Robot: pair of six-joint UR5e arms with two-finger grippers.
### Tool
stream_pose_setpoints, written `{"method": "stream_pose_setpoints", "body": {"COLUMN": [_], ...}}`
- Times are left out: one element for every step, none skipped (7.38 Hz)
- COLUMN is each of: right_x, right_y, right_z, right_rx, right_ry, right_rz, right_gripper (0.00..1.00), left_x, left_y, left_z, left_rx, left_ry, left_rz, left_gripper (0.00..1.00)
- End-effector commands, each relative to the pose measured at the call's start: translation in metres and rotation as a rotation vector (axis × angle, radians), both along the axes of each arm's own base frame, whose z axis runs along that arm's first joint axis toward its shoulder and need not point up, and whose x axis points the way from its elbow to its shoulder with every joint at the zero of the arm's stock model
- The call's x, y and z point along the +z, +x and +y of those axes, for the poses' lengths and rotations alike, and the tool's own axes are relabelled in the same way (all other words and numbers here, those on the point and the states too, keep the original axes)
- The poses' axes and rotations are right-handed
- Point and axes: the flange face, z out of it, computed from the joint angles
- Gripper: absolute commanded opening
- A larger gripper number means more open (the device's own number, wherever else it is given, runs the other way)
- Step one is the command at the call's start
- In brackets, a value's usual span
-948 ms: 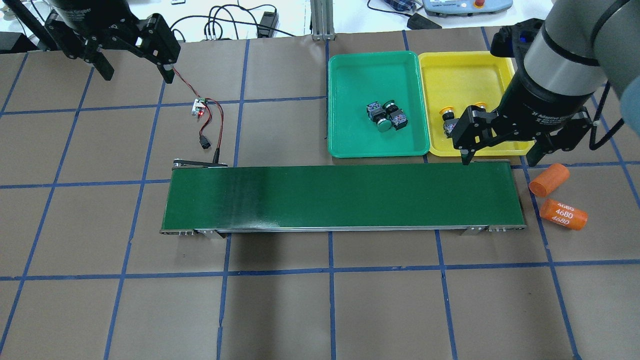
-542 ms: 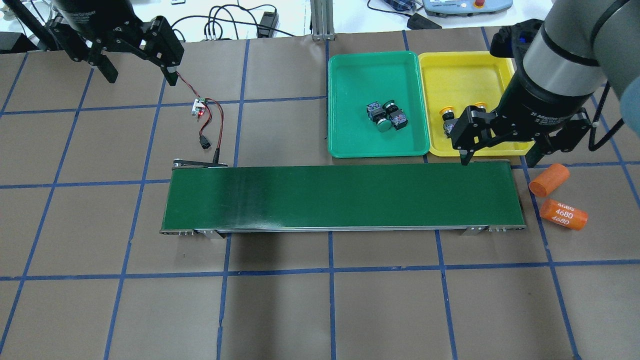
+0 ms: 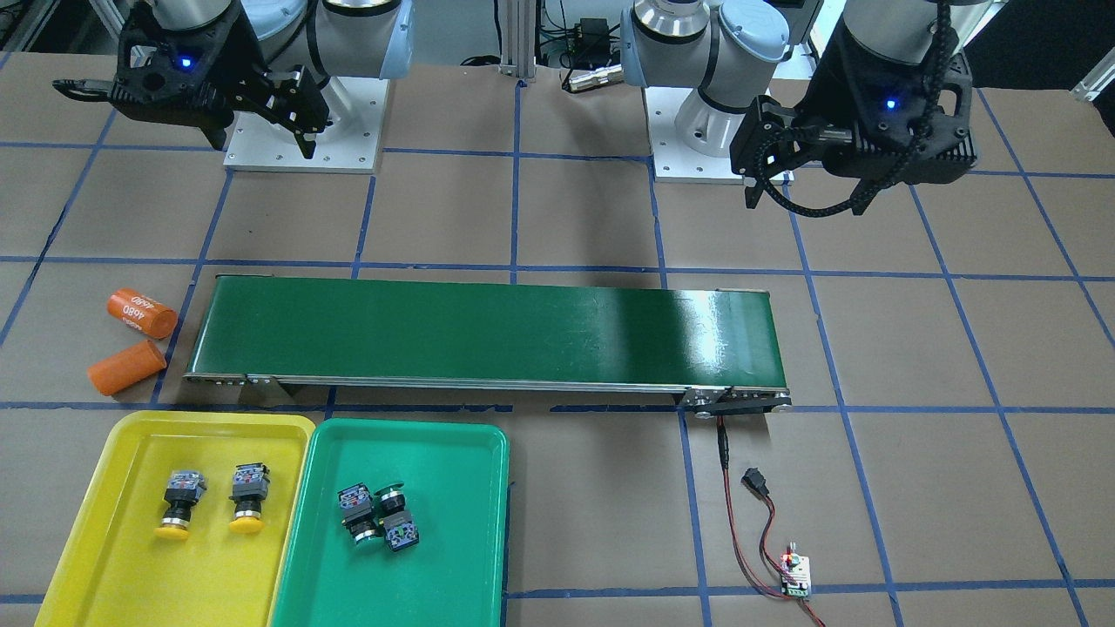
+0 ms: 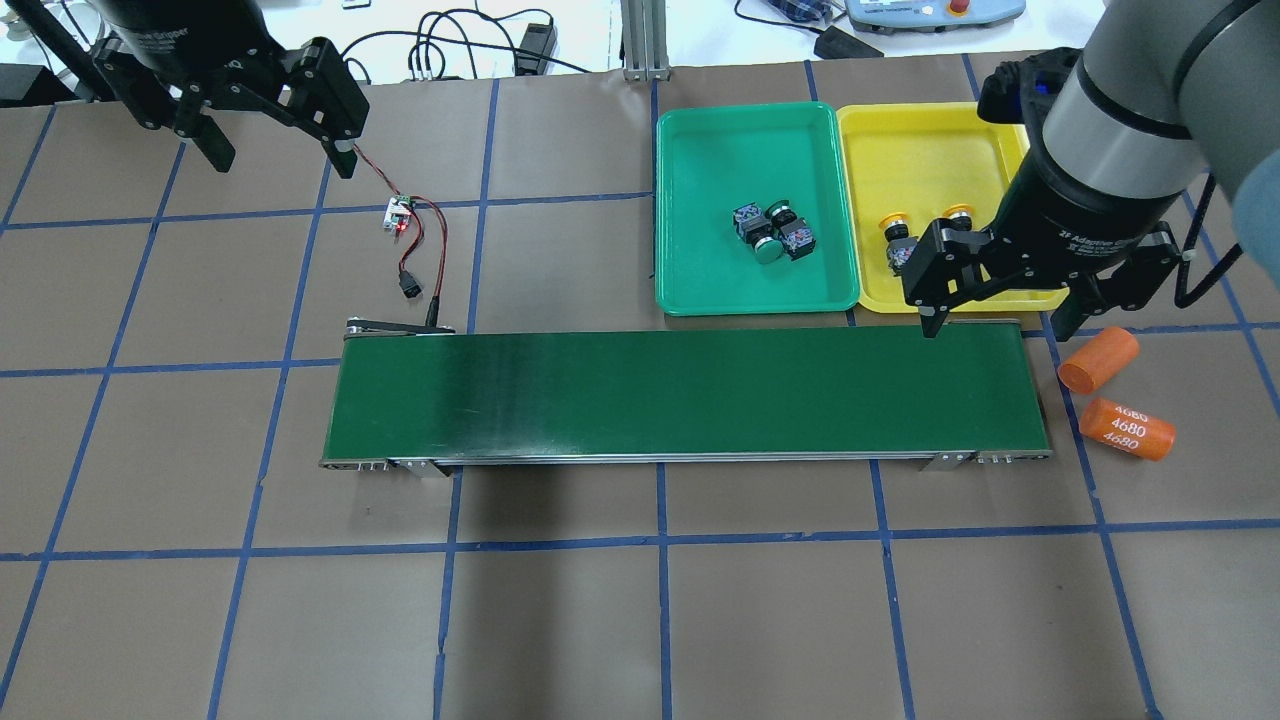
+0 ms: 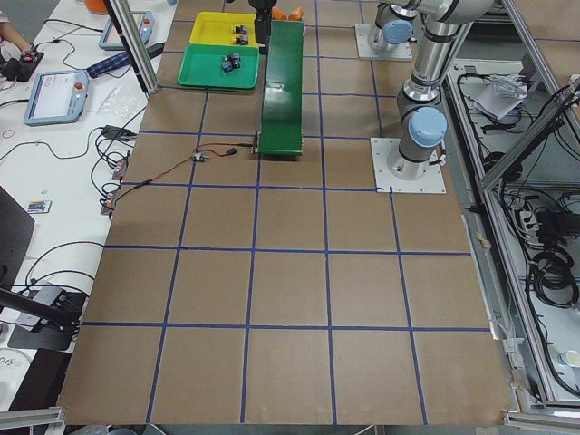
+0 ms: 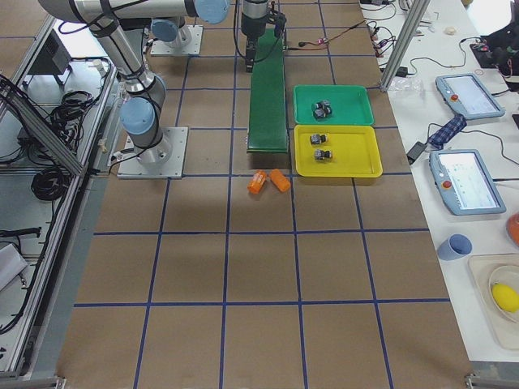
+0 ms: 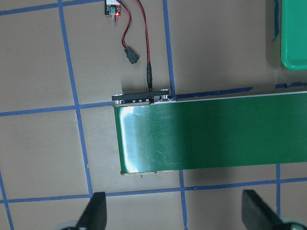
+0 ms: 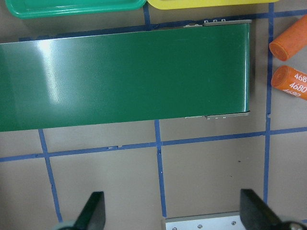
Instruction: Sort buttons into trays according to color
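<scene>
Two green-capped buttons [image 4: 770,232] lie together in the green tray [image 4: 700,150]; in the front-facing view they show [image 3: 379,515] in the same tray [image 3: 435,557]. Two yellow-capped buttons [image 3: 179,501] [image 3: 246,495] lie in the yellow tray [image 3: 104,557]. In the overhead view one yellow button [image 4: 893,238] shows in the yellow tray [image 4: 920,150]; the other is partly hidden by my right gripper [image 4: 995,325]. That gripper is open and empty, high over the belt's right end. My left gripper [image 4: 283,162] is open and empty, above the table's far left.
A long dark-green conveyor belt [image 4: 685,395] lies across the middle of the table. Two orange cylinders [image 4: 1098,358] [image 4: 1127,428], one marked 4680, lie off its right end. A small circuit board with red and black wires [image 4: 400,213] lies near its left end.
Both grippers drifted only slightly and stayed open. The buttons and trays have not moved.
</scene>
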Motion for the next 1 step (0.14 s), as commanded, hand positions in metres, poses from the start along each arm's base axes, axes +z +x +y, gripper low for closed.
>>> {"method": "stream_pose_setpoints", "body": {"right_x": [0.0002], "right_y": [0.0004], "right_z": [0.0016], "right_rx": [0.001], "right_ry": [0.002], "right_rz": [-0.004], "right_gripper": [1.0], "left_x": [-0.0233], "left_y": [0.0009], "left_z": [0.0046], "left_rx": [0.002], "left_ry": [0.045], "left_rz": [-0.001], "left_gripper": [1.0]}}
